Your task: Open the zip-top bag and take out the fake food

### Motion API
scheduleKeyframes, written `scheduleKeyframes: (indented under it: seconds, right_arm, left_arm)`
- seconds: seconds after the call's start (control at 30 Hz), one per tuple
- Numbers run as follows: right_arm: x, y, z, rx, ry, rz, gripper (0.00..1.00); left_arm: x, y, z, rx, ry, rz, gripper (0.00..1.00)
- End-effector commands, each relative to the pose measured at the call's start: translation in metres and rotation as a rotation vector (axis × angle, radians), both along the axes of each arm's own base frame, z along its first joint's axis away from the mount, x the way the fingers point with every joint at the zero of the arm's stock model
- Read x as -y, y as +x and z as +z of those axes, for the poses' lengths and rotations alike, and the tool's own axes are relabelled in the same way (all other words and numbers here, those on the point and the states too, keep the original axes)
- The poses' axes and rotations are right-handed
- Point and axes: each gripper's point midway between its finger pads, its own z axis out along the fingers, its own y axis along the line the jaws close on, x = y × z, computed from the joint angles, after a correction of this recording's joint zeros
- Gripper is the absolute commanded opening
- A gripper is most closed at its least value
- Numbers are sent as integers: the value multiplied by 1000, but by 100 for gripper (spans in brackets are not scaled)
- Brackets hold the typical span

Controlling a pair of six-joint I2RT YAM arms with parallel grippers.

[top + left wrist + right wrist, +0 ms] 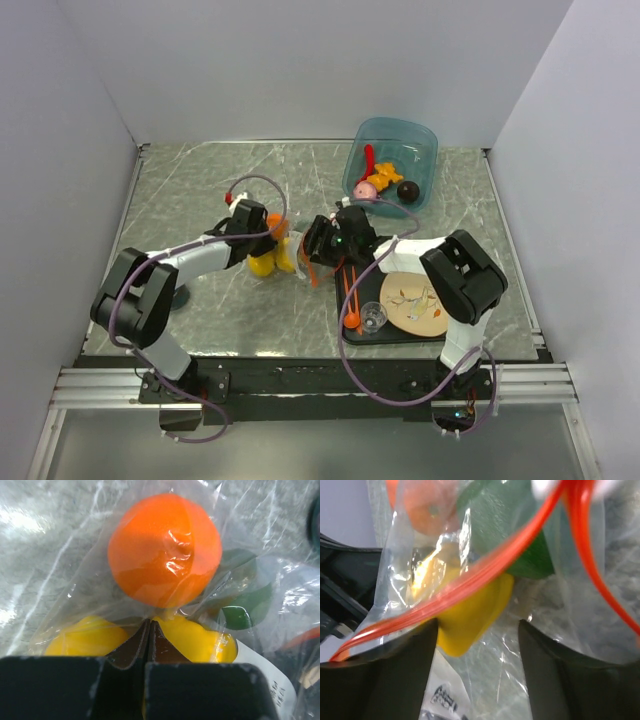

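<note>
The clear zip-top bag (290,248) lies mid-table between my two grippers. In the left wrist view the bag (75,570) holds fake food: an orange ball (165,550), two yellow pieces (195,640) and a green piece (240,612). My left gripper (149,626) is shut on the bag's film between the yellow pieces; from above it (262,240) sits at the bag's left. My right gripper (477,650) is open around the bag's mouth end, with the orange-red zip strip (470,582) crossing over its left finger (395,680). From above it (310,250) is at the bag's right.
A translucent blue tub (425,140) at the back right holds several toy foods (385,180). A black tray (400,335) at the front right carries a plate (435,315), a small glass (374,317) and a thin orange spoon (350,295).
</note>
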Motion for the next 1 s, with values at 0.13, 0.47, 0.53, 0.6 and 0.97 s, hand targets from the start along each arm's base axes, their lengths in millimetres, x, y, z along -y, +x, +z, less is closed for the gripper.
scheduleKeyframes:
  seconds: [0.13,0.47,0.53,0.6,0.97]
  right_arm:
    - [-22,13,21,88,30,25,90]
    - [-27,15,7,68,-35,21,68]
    - [-25,13,10,79,-35,23,60]
    - [-20,13,17,94,-45,11,50]
    - [4,7,53,184,-100,-25,40]
  left_arm:
    - [14,-11,-17,-30,-5,-35,1]
    - [19,-16,-18,-9,-10,-53,1]
    - [13,-18,-22,-21,4,-42,1]
    - [2,-19,-26,-35,22,-7,1]
    - [-41,-28,-39,-76,59,128,1]
